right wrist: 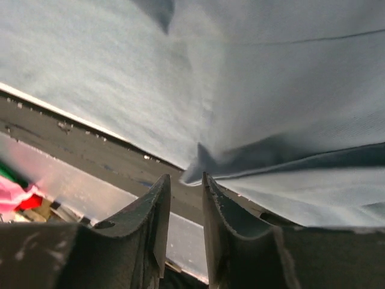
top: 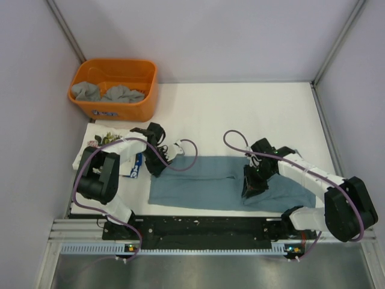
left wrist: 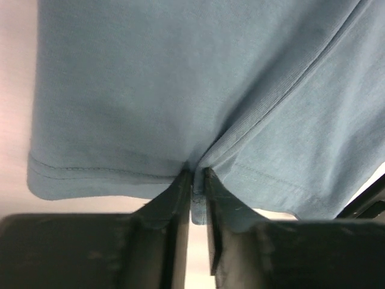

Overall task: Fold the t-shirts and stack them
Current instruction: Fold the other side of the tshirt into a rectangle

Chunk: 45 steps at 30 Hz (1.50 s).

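Dusty blue-grey cloth t-shirt (top: pixel 204 183) lies spread lengthwise on white tabletop (top: pixel 240 114), well apart from orange plastic tub (top: pixel 129 111), on the tub's arm-base side and off to its right. The shirt's long edge runs close to the tabletop's near edge.

Two crumpled grey t-shirts (top: pixel 108 92) sit inside the tub.

Folded white t-shirt with floral print (top: pixel 93 133) lies flat just beside the tub, on its arm-base side, partly hidden under the left arm.

Left end effector (top: pixel 157 161) is at the blue-grey shirt's end nearest the tub. In the left wrist view (left wrist: pixel 194 192) its jaws are nearly together and clamp the stitched hem of the blue-grey shirt (left wrist: pixel 150 90). The cloth puckers into the pinch.

Right end effector (top: pixel 252 185) is over the part of that shirt farther from the tub, near the shirt's near edge. In the right wrist view (right wrist: pixel 185 186) its jaws stand close with a thin gap. A pointed fold of the shirt (right wrist: pixel 271 90) is loose just beyond the tips, and creases fan out from there. That cloth is raised, with the dark base rail visible under it.
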### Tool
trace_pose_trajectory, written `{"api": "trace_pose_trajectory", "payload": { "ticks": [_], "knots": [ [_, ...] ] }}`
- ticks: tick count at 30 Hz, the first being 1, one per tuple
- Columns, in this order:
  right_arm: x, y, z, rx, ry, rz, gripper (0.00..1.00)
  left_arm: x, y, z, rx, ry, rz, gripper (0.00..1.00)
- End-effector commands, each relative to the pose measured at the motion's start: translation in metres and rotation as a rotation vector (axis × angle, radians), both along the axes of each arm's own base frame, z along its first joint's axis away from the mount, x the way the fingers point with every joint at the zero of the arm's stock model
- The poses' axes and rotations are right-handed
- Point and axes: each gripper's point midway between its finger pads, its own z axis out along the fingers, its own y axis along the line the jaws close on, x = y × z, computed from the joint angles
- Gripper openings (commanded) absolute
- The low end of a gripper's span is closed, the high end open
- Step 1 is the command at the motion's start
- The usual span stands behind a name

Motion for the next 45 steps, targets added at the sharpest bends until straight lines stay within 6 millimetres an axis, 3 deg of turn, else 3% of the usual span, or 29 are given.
{"api": "trace_pose_trajectory", "payload": {
  "ticks": [1,5,7,9,11,12,14,16,19,23,26,29,31,33,34,35,37,38,41,45],
  "knots": [
    [-0.003,0.022,0.021,0.131,0.003,0.057,0.31,0.008,0.002,0.007,0.011,-0.03,-0.034,0.3],
    [-0.001,0.05,0.067,0.348,-0.032,0.177,0.37,0.004,0.005,0.024,0.013,-0.047,-0.075,0.59],
    [0.016,0.054,0.089,0.362,-0.129,0.2,0.38,0.008,0.004,0.035,0.008,-0.073,-0.088,0.64],
    [0.048,0.04,0.101,0.3,-0.236,0.122,0.37,0.016,0.0,0.046,-0.008,-0.101,-0.085,0.65],
    [0.088,0.003,0.1,0.203,-0.301,-0.066,0.36,0.024,-0.007,0.058,-0.04,-0.127,-0.078,0.65],
    [0.104,-0.02,0.094,0.157,-0.311,-0.17,0.37,0.028,-0.012,0.065,-0.065,-0.139,-0.07,0.65],
    [0.135,-0.076,0.083,0.044,-0.365,-0.363,0.47,0.04,-0.019,0.076,-0.105,-0.172,-0.03,0.65],
    [0.157,-0.131,0.073,-0.123,-0.439,-0.512,0.55,0.065,-0.02,0.082,-0.107,-0.246,0.069,0.71],
    [0.181,-0.178,0.059,-0.194,-0.482,-0.681,0.58,0.097,-0.011,0.072,-0.07,-0.304,0.199,0.75],
    [0.19,-0.219,0.028,-0.315,-0.435,-0.77,0.57,0.123,0.0,0.047,0.012,-0.337,0.291,0.76],
    [0.192,-0.236,0.006,-0.391,-0.396,-0.761,0.55,0.13,-0.001,0.032,0.006,-0.357,0.3,0.77],
    [0.194,-0.234,-0.018,-0.385,-0.326,-0.732,0.52,0.127,-0.006,0.019,-0.023,-0.347,0.271,0.77],
    [0.199,-0.224,-0.03,-0.323,-0.296,-0.716,0.4,0.121,-0.007,0.009,-0.027,-0.325,0.253,0.77],
    [0.208,-0.225,-0.037,-0.312,-0.293,-0.716,0.13,0.115,-0.001,-0.001,0.004,-0.319,0.246,0.73],
    [0.215,-0.224,-0.037,-0.301,-0.299,-0.715,0.04,0.114,0.004,-0.005,0.027,-0.323,0.246,0.63],
    [0.225,-0.225,-0.034,-0.281,-0.321,-0.716,0.0,0.111,0.008,-0.007,0.042,-0.324,0.245,0.51],
    [0.25,-0.218,-0.026,-0.209,-0.369,-0.711,0.0,0.104,0.017,-0.014,0.068,-0.314,0.247,0.14],
    [0.264,-0.214,-0.023,-0.172,-0.392,-0.703,0.0,0.104,0.022,-0.015,0.085,-0.316,0.261,0.0],
    [0.304,-0.213,-0.019,-0.135,-0.427,-0.68,0.0,0.106,0.046,-0.018,0.173,-0.325,0.347,0.0],
    [0.337,-0.217,-0.015,-0.121,-0.456,-0.678,0.0,0.101,0.068,-0.017,0.244,-0.292,0.448,0.0]
  ]
}}
